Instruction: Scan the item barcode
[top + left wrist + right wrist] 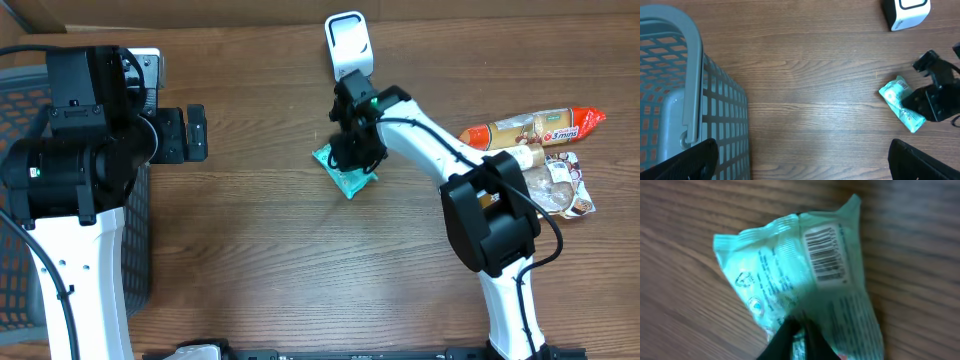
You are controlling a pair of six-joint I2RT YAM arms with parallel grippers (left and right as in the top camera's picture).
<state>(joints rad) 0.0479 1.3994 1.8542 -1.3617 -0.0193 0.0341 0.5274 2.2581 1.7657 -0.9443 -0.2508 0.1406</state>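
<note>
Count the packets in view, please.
3. The teal packet is pinched in the right gripper, mid-table; the orange packet lies at the far right; the brown packet lies just beside it. The right arm may hide others.

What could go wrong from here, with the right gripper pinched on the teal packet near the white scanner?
1. The right gripper seems to pinch the middle of the teal packet; the thin film may slip out on lifting.
2. The barcode faces upward, not toward the white scanner; unless the packet is turned, the scan may miss.
3. The creased film could distort the barcode.
</note>
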